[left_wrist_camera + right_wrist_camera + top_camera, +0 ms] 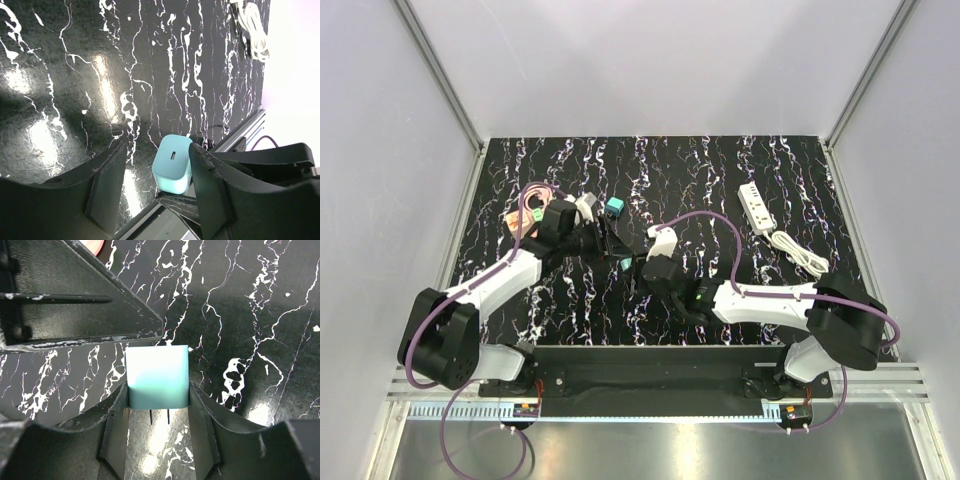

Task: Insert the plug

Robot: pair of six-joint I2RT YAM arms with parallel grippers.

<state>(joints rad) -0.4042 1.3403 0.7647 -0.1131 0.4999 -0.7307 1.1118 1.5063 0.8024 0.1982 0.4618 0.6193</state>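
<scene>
The plug point(157, 377), a small teal cube with two thin prongs pointing back at the camera, sits clamped between the fingers of my right gripper point(157, 386), which is shut on it above the black marbled table. In the top view the plug point(626, 263) hangs mid-table where both grippers meet. My left gripper point(157, 147) stands open around the plug point(172, 162). Its right finger point(207, 185) lies against the cube's side and its left finger point(107, 182) stays clear of it. The plug's face with a small slot shows there. The white power strip point(757, 207) lies at the far right.
The strip's coiled white cable point(800, 250) lies beside it, and the cable point(252, 30) also shows in the left wrist view. A darker teal block point(614, 208) sits behind the grippers. Orange and green blocks point(525, 216) lie at the far left, near the wall.
</scene>
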